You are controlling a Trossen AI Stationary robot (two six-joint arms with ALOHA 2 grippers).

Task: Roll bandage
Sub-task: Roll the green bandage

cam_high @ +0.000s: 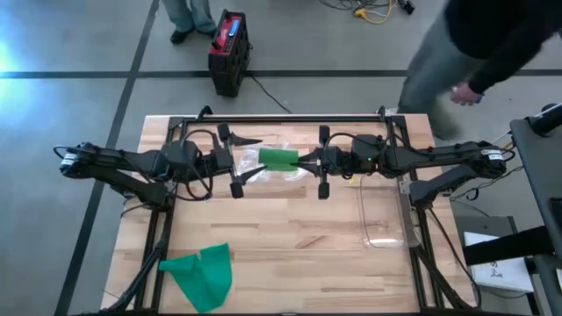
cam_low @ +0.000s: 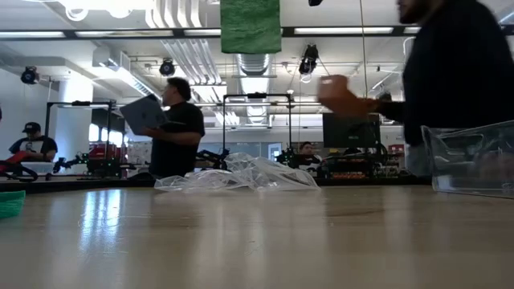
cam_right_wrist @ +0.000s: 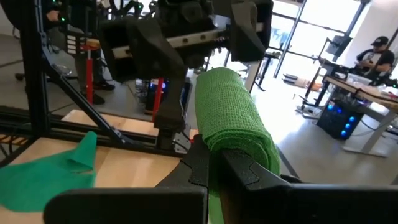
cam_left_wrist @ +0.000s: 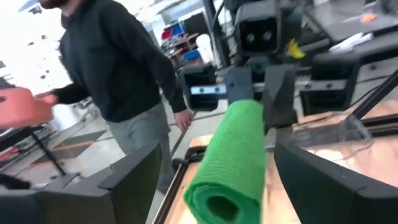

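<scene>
Green bandage (cam_high: 279, 159) looks partly rolled, held in the air over the table's far edge. Right gripper (cam_high: 309, 161) pinches one end; left gripper (cam_high: 248, 161) open wide around the other. Second green cloth (cam_high: 200, 276) lies unrolled at the near edge.

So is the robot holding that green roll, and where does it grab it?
Yes. The right gripper is shut on one end of the green bandage roll, held above the table; the left gripper is open beside it.
</scene>
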